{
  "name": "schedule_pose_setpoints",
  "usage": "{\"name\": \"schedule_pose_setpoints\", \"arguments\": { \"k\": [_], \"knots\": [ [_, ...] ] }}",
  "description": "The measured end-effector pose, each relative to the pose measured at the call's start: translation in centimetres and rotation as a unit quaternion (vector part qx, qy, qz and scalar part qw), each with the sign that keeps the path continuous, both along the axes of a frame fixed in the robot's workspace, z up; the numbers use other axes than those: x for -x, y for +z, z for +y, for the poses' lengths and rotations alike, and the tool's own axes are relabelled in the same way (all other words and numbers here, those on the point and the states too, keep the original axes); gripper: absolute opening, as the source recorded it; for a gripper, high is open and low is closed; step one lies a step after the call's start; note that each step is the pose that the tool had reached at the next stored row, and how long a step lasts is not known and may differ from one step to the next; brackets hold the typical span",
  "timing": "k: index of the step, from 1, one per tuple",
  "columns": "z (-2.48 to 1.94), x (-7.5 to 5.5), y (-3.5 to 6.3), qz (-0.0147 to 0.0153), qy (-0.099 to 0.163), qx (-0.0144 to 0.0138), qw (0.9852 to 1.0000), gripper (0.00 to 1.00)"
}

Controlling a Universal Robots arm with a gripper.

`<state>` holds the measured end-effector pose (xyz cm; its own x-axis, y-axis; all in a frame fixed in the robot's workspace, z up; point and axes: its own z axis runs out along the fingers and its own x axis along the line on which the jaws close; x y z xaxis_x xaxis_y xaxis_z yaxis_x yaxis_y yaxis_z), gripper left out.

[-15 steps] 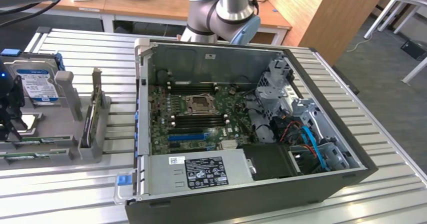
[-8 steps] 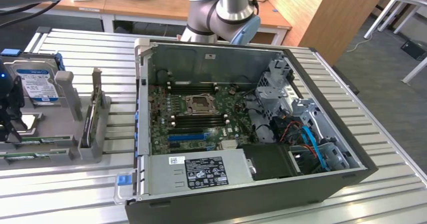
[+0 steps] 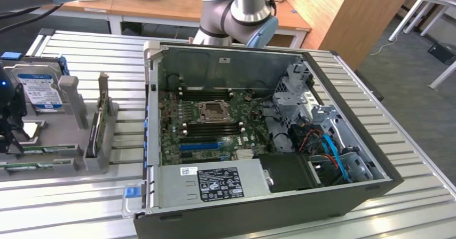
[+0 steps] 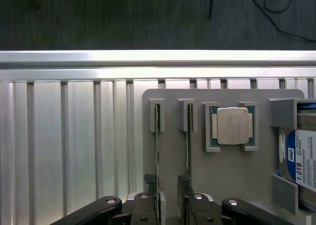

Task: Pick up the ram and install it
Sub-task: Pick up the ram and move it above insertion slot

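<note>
The ram (image 4: 157, 146) stands on its long edge in a slotted grey holder (image 4: 232, 175). A second stick (image 4: 188, 146) stands just beside it and parallel, with a CPU (image 4: 232, 126) past that. The holder rests on the ribbed surface (image 4: 64, 151), at the exterior view's left of the open case (image 3: 242, 63).

The hand (image 4: 168, 205) hovers above one end of the two sticks, partly open and grasping nothing. The ram seems to lie between its fingers, though that is hard to tell for sure.

The stick looks light, thin and stiff, and probably fragile. A sideways twist could crack it, and the smooth board may slip. The best hold is likely a pinch across the two flat faces near the upper edge, about mid-length, clear of the contact edge.

Its long axis runs along the slot, which is left to right in the exterior view.
</note>
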<state>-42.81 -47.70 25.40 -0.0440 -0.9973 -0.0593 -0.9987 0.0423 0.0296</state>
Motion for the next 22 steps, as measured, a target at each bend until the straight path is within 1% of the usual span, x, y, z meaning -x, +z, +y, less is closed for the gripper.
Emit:
{"name": "schedule_pose_setpoints", "arguments": {
  "k": [14, 17, 19, 22],
  "knots": [
    [0.0, 0.0, -1.75, 0.0, 0.0, 0.0, 1.0, 0.31],
    [-0.02, 0.0, -1.76, 0.0001, 0.0, 0.0001, 1.0, 0.31],
    [-0.24, 0.0, -1.78, 0.0, 0.0, 0.0, 1.0, 0.31],
    [-0.28, 0.0, -1.77, 0.0, 0.0, 0.0, 1.0, 0.31]
  ]
}}
